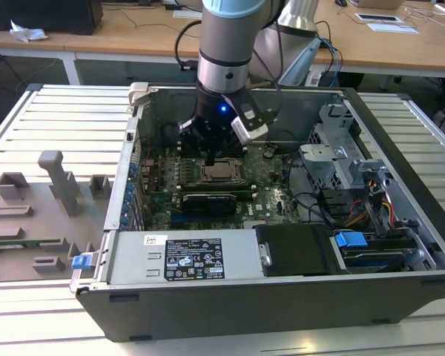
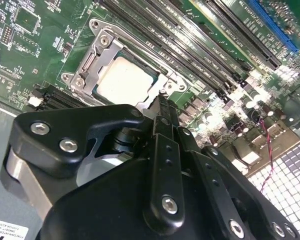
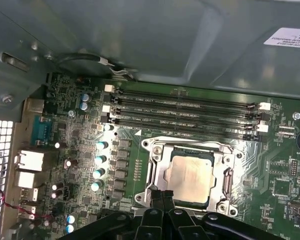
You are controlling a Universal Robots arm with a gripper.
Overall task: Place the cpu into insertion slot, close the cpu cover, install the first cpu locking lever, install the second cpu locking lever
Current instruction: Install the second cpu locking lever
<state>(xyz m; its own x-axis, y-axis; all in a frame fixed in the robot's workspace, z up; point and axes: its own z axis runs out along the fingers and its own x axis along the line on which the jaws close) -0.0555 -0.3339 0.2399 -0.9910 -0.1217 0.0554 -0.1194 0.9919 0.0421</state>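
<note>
The cpu (image 3: 191, 177), a small square chip with a silvery top, lies flat in the insertion slot (image 3: 210, 204) on the green motherboard. The silvery cpu cover (image 3: 157, 170) lies down around the chip, which shows through its square opening. My gripper (image 3: 163, 196) hangs low over the socket with its two thin black fingers pressed together, shut, and nothing visible between them. The fingertips (image 2: 161, 102) sit at the cover's edge, right beside the cpu (image 2: 125, 80). In the exterior view the gripper (image 1: 211, 159) stands just above the cpu (image 1: 219, 172) inside the open computer case.
Long black memory slots (image 3: 185, 112) run beside the socket. A long black card (image 1: 208, 202) lies in front of it, then the power supply (image 1: 185, 256). A drive cage (image 1: 341, 159) with cables fills the exterior view's right. Grey fixtures (image 1: 59, 182) stand on the table at its left.
</note>
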